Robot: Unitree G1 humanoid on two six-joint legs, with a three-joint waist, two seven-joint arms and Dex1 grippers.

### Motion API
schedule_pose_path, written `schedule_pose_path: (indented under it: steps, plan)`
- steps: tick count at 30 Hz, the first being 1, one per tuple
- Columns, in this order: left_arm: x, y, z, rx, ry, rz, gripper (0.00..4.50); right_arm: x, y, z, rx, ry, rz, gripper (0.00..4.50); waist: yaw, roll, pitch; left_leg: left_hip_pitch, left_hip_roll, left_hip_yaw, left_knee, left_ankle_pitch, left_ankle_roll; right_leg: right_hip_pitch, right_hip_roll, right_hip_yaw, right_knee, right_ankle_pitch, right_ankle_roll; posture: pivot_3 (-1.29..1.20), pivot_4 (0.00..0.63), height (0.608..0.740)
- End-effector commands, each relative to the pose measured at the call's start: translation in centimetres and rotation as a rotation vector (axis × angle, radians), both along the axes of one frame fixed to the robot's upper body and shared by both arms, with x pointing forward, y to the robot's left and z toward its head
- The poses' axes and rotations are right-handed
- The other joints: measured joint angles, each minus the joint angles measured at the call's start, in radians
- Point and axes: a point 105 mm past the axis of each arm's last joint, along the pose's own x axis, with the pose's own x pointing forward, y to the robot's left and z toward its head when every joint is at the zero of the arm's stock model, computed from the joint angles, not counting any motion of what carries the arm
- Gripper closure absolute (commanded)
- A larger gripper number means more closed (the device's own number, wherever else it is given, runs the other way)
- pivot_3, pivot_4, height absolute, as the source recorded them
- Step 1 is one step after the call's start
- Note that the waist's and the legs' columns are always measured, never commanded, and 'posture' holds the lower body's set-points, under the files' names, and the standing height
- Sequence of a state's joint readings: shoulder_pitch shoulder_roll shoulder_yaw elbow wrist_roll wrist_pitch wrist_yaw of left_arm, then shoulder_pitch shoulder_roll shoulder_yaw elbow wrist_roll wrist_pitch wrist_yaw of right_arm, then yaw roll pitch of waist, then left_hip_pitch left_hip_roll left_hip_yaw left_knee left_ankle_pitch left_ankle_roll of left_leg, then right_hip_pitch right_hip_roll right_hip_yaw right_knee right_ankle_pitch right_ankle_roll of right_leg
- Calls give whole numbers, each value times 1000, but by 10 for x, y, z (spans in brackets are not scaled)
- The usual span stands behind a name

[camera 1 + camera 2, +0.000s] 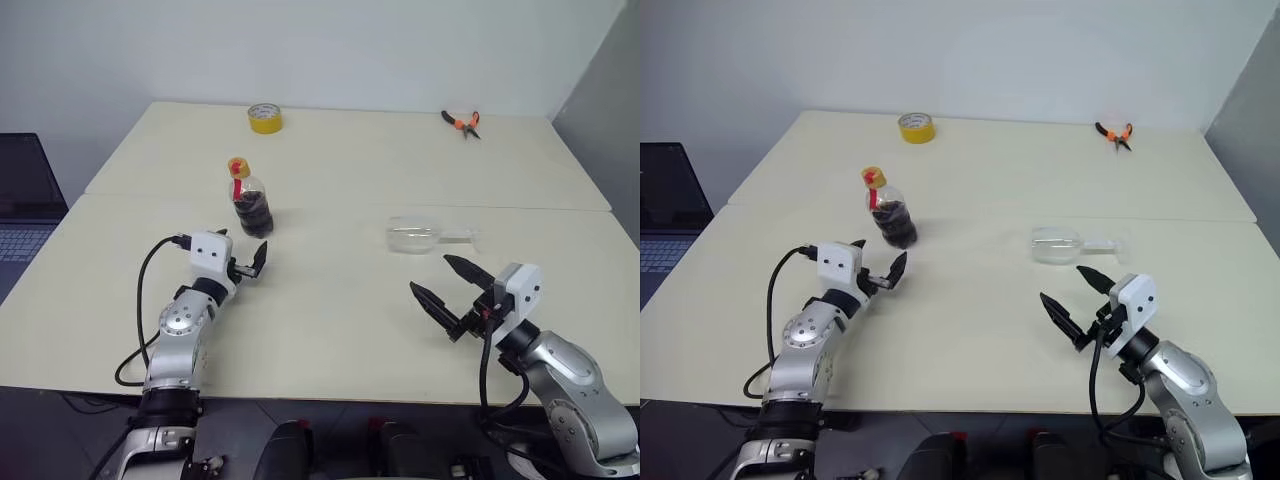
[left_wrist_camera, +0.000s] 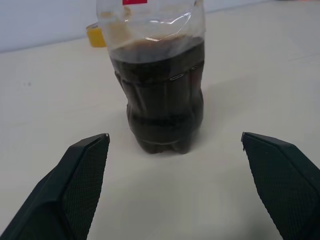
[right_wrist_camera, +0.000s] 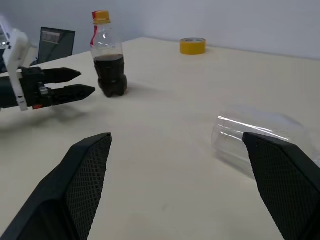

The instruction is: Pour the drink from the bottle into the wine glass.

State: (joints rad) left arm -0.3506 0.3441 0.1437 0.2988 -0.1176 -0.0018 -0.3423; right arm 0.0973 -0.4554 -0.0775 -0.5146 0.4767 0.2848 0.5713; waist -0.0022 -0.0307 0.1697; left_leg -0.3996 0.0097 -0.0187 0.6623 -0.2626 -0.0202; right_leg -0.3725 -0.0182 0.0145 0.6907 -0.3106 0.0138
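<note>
Plastic bottle [image 1: 249, 198] upright just ahead of spread, empty left hand [image 1: 250, 268] | light, squashy: take its ribbed belly | wine glass [image 1: 420, 235] on its side beyond gaping right hand [image 1: 448, 281]: brittle, slick, take bowl

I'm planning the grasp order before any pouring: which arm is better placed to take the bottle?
The left. Its gripper is open, just short of the upright bottle and aimed at it. The right gripper is across the table, nearer the wine glass, which lies on its side.
</note>
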Motion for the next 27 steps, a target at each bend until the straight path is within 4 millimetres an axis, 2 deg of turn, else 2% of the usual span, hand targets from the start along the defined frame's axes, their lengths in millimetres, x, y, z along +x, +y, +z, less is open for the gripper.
schedule_pose_path:
  steps: [1,15,27]
  plan:
    - [16,-3,17,-19,-47,3,21,0,3,15,-3,-60,40,0,0,0,0,0,0,0,0,0,0,0,0,0,0,0,0,0,150,740]
    - [54,-9,34,-39,-85,8,21,12,11,29,-15,-104,93,0,0,-1,0,-1,0,0,0,0,0,0,0,-1,0,0,0,0,150,740]
    - [64,-15,38,-90,-92,-12,21,14,19,39,-8,-128,107,0,0,-1,0,-1,0,0,0,0,0,-1,0,-1,0,0,0,0,150,740]
